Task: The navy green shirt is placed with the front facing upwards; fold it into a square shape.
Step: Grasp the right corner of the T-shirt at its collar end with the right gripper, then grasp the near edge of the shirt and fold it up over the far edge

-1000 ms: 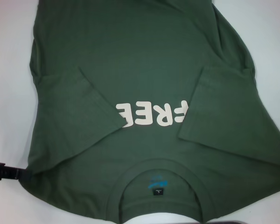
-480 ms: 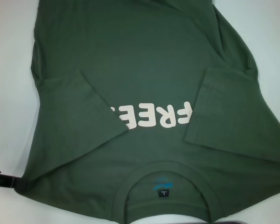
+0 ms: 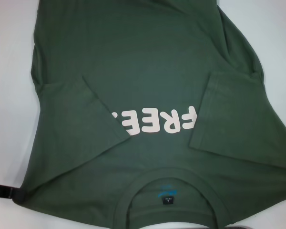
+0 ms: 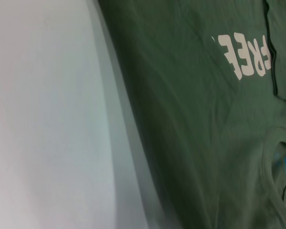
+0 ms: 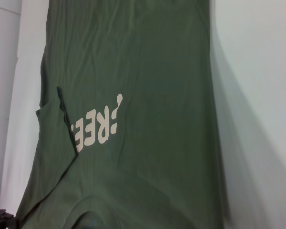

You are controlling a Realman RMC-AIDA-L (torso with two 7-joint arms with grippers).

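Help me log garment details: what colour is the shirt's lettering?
Cream-white on the navy green shirt; lettering shows best in the head view.

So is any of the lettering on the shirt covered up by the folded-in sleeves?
Yes, the left sleeve lies over the end of "FREE" on the navy green shirt.

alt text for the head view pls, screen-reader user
A navy green shirt lies front-up on a white table, collar nearest the camera, both sleeves folded inward over the chest so they partly cover the cream "FREE" lettering. A dark gripper part shows at the lower left edge.
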